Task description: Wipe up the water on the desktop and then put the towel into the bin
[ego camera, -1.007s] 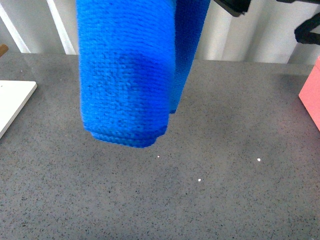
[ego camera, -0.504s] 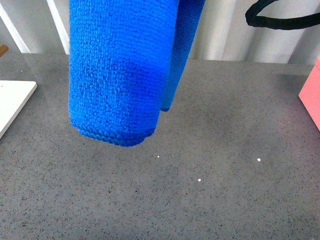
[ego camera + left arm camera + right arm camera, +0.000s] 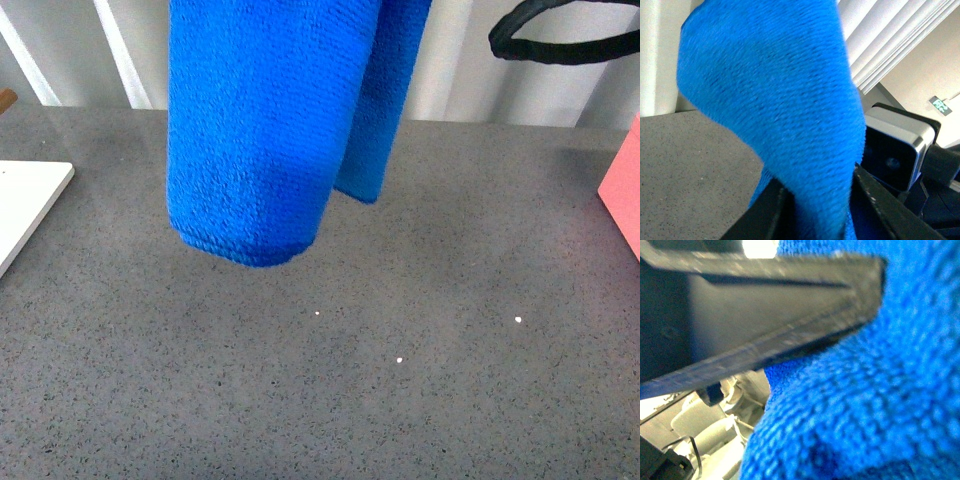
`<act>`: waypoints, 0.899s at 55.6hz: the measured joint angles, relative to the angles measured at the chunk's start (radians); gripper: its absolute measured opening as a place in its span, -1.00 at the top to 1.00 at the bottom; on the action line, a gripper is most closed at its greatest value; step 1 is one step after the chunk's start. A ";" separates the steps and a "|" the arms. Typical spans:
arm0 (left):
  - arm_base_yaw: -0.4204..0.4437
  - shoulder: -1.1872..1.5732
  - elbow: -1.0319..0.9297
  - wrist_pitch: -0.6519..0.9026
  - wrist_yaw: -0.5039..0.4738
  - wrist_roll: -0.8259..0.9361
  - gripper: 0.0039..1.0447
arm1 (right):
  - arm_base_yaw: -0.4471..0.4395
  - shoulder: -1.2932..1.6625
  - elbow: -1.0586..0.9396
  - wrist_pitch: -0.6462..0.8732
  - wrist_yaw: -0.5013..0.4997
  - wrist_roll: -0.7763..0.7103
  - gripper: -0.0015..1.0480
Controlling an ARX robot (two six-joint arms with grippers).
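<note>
A dark grey speckled surface [image 3: 450,400] stretches out before a pale ribbed wall [image 3: 470,60]. A few tiny white specks dot the surface towards 5 o'clock. At 9 o'clock the corner of a white board [image 3: 25,200] lies flat on it, and at 3 o'clock the edge of a pink object [image 3: 625,190] pokes in. A loop of black cable [image 3: 560,45] hangs at 1 o'clock.

The towel [image 3: 260,130] is up in the air at 12 o'clock. It droops in a thick folded bundle with a narrower flap behind it, and its hemmed lower edge is clear of the surface.

From the left wrist, the blue cloth runs down between the two dark left fingers [image 3: 875,200], which are partly open around it. A silver-faced camera block [image 3: 895,145] sits just beside them.

From the right wrist, the picture is close and blurred. One dark right finger [image 3: 765,315] lies against the cloth, and I cannot tell whether the pair is clenched on it or released.
</note>
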 joint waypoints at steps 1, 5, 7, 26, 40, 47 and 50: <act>0.000 0.000 0.000 0.000 0.000 0.000 0.35 | 0.000 -0.006 -0.001 -0.023 -0.005 -0.007 0.86; 0.000 0.000 0.000 0.000 0.000 0.000 0.18 | -0.001 -0.024 -0.002 -0.103 -0.016 -0.075 0.89; 0.000 0.000 0.000 0.000 0.000 0.000 0.07 | -0.002 -0.032 -0.002 -0.130 -0.016 -0.108 0.89; -0.035 -0.031 -0.105 0.198 -0.416 0.138 -0.43 | -0.026 -0.050 -0.020 -0.200 -0.013 -0.229 0.89; 0.066 -0.230 -0.440 0.400 -0.727 0.333 0.37 | -0.034 -0.071 -0.040 -0.230 -0.006 -0.260 0.89; 0.110 -0.304 -0.565 0.430 -0.674 0.351 0.78 | -0.031 -0.081 -0.048 -0.259 -0.001 -0.281 0.89; 0.125 -0.333 -0.607 0.438 -0.654 0.354 0.95 | -0.033 -0.088 -0.054 -0.265 0.000 -0.287 0.89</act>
